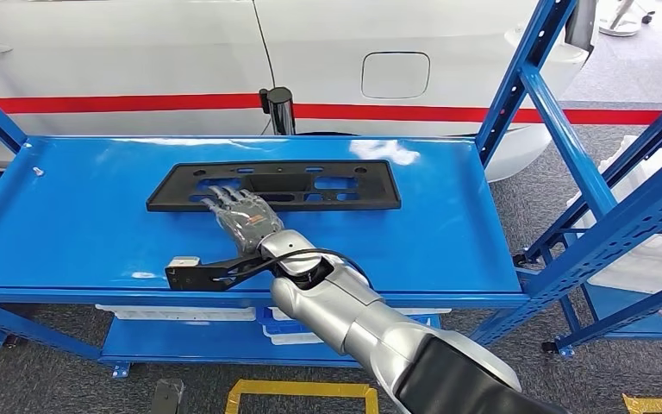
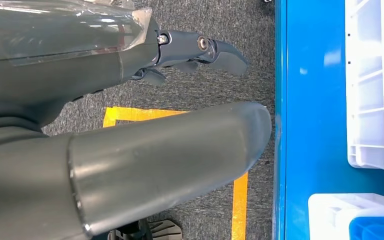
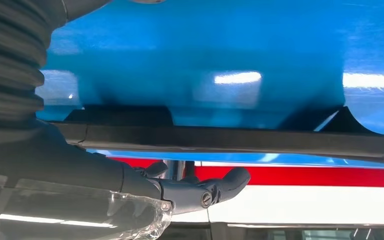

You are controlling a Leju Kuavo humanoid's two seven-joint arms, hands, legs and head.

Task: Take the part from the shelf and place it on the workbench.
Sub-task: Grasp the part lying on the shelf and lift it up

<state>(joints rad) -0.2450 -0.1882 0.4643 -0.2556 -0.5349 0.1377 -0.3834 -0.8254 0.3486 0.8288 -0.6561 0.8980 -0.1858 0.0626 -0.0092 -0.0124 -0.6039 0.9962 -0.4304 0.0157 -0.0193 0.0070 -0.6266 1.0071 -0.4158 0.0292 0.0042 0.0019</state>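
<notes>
A flat black plastic part (image 1: 274, 185), long and full of slots, is seen lying in the middle of the head view on the glossy blue shelf top (image 1: 69, 224). The right hand (image 1: 243, 216) is held over the part's near edge with its fingers just above it; nothing is gripped or pinched. In the right wrist view the part (image 3: 230, 139) is seen edge-on as a dark bar across the centre of the frame.

The left hand (image 2: 200, 52) is seen in the left wrist view, upper middle of the frame, over grey carpet and yellow floor tape (image 2: 240, 200), fingers loosely apart and holding nothing.

Containers: white plastic bins (image 2: 375, 85) are parked on the lower blue shelf at the right edge of that view, and their contents can't be made out. A white car body with a red barrier belt in front of it is seen behind the shelf.
</notes>
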